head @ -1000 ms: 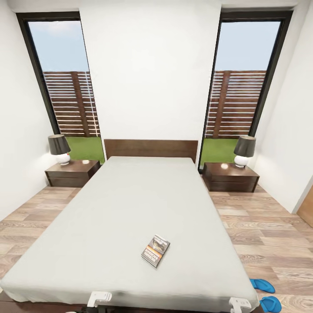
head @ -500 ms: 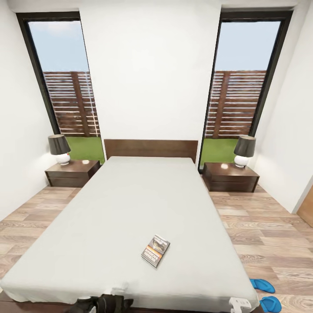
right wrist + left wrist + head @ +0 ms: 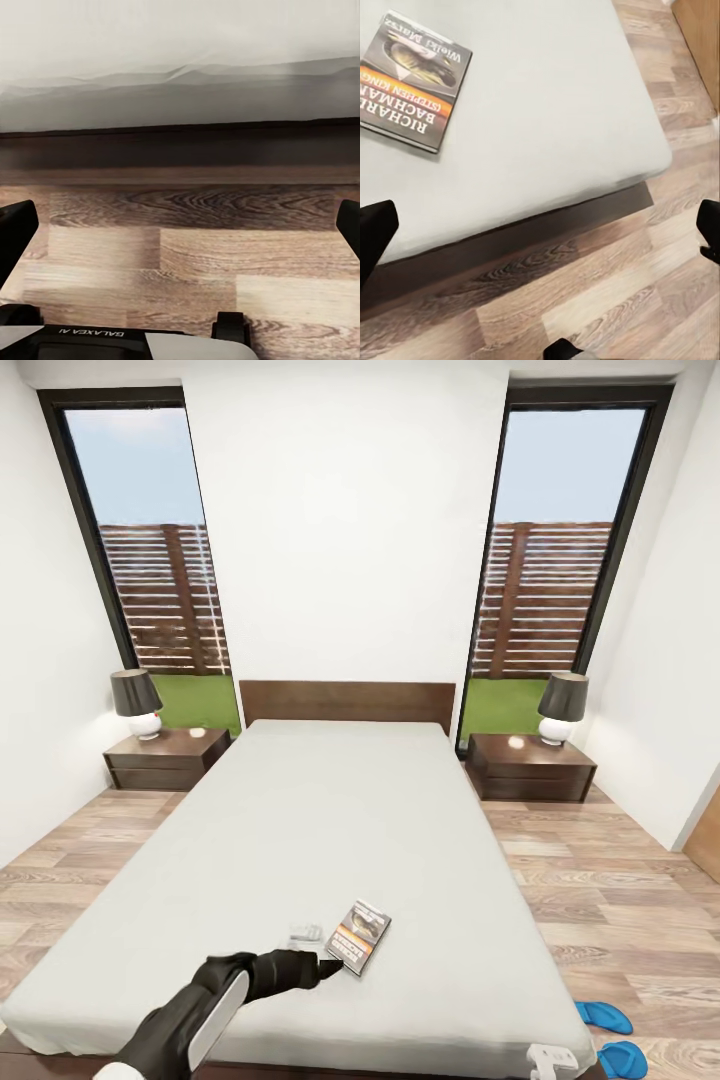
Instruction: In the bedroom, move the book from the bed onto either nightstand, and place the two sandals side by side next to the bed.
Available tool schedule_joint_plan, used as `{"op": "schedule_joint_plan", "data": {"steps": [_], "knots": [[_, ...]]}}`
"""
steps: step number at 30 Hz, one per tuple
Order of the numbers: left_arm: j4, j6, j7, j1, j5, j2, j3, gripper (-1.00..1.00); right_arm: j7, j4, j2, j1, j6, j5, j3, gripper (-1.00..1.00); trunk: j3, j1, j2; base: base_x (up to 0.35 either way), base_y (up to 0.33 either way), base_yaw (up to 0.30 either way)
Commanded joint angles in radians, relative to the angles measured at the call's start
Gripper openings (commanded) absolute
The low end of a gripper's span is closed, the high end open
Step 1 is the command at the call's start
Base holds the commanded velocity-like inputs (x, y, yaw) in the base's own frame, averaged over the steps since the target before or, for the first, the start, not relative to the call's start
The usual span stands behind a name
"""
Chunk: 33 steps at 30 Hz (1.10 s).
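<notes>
- We see the bed [image 3: 330, 830] straight ahead in the head view, bare grey mattress, dark headboard [image 3: 347, 701] against the white wall.
- The book [image 3: 358, 936] lies flat on the mattress nr the foot end, a bit right of centre; in the left wrist view the book [image 3: 411, 79] shows its orange band and white "Richard Bachman" lettering.
- Our left arm reaches over the foot of the bed; the left gripper [image 3: 322, 964] has its dark tip just beside the book's near-left corner. Not touching the book.
- Left wrist view: fingertips [image 3: 375, 231] sit at opp. edges of the picture, spread wide, nothing btwn them but mattress edge, bed frame and wood floor [image 3: 607, 300].
- Right wrist view: right gripper [image 3: 180, 225] fingers also wide apart, holding nothing, facing the bed's dark side rail and plank floor.
- Two blue sandals [image 3: 603, 1016] lie on the floor off the bed's right foot corner, one nearer us than the other, close together.
- One nightstand [image 3: 165, 758] left of the headboard, a second nightstand [image 3: 530, 766] right, each w/ a dark-shaded lamp [image 3: 136, 702] on top.
</notes>
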State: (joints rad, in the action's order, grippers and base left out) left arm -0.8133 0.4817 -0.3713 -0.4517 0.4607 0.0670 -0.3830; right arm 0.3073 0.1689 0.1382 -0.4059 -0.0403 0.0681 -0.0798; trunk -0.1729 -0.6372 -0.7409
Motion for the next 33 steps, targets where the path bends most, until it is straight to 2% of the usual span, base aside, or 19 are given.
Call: {"op": "schedule_joint_plan", "data": {"steps": [1,4,6,12,15,22,25,26,27,28,31,33], "knots": [[-0.011,0.007,0.002,-0.001,0.007,0.001,0.011,1.00,0.006,0.000,0.000,-0.001,-0.004,0.007,-0.008,1.00,-0.002,0.000,-0.001,0.000,0.000,0.000],[-0.059,0.012,0.002,-0.002,0.007,0.001,0.065,1.00,0.007,0.000,0.000,-0.001,-0.004,0.008,-0.008,1.00,-0.002,0.000,-0.001,0.000,0.000,0.000],[-0.088,0.012,0.004,-0.002,0.006,0.000,0.083,1.00,0.007,0.000,0.000,-0.001,-0.005,0.008,-0.008,1.00,-0.002,0.000,-0.001,0.000,0.000,0.000],[-0.130,0.010,0.027,-0.004,0.006,-0.005,0.100,1.00,0.007,0.000,0.000,-0.001,-0.004,0.008,-0.008,1.00,-0.002,0.000,-0.001,0.000,0.000,0.000],[-0.156,0.010,0.074,-0.027,0.007,-0.014,0.103,1.00,0.007,0.000,0.000,-0.001,-0.004,0.008,-0.008,1.00,-0.002,0.000,-0.001,0.000,0.000,0.000],[-0.191,0.013,0.189,-0.122,0.009,-0.066,0.104,1.00,0.006,0.000,0.000,-0.001,-0.004,0.008,-0.008,1.00,-0.002,0.000,-0.001,0.000,0.000,0.000],[-0.189,0.023,0.247,-0.192,0.011,-0.091,0.104,1.00,0.006,0.000,0.000,-0.001,-0.004,0.007,-0.008,1.00,-0.002,0.000,-0.001,0.000,0.000,0.000],[-0.179,0.052,0.291,-0.238,0.013,-0.102,0.107,1.00,0.006,0.000,0.000,-0.001,-0.004,0.007,-0.008,1.00,-0.002,0.000,-0.001,0.000,0.000,0.000],[-0.174,0.065,0.307,-0.252,0.015,-0.106,0.111,1.00,0.006,0.000,0.000,-0.001,-0.004,0.007,-0.008,1.00,-0.002,0.000,-0.001,0.000,0.000,0.000],[-0.154,0.094,0.348,-0.285,0.028,-0.118,0.130,1.00,0.006,0.000,0.000,-0.001,-0.004,0.007,-0.008,1.00,-0.002,0.000,-0.001,0.000,0.000,0.000],[-0.115,0.111,0.404,-0.309,0.058,-0.135,0.164,1.00,0.006,0.000,0.000,-0.001,-0.004,0.007,-0.008,1.00,-0.002,0.000,-0.001,0.000,0.000,0.000],[-0.071,0.113,0.479,-0.319,0.077,-0.143,0.187,1.00,0.006,0.000,0.000,-0.001,-0.004,0.007,-0.008,1.00,-0.002,0.000,-0.001,0.000,0.000,0.000]]}}
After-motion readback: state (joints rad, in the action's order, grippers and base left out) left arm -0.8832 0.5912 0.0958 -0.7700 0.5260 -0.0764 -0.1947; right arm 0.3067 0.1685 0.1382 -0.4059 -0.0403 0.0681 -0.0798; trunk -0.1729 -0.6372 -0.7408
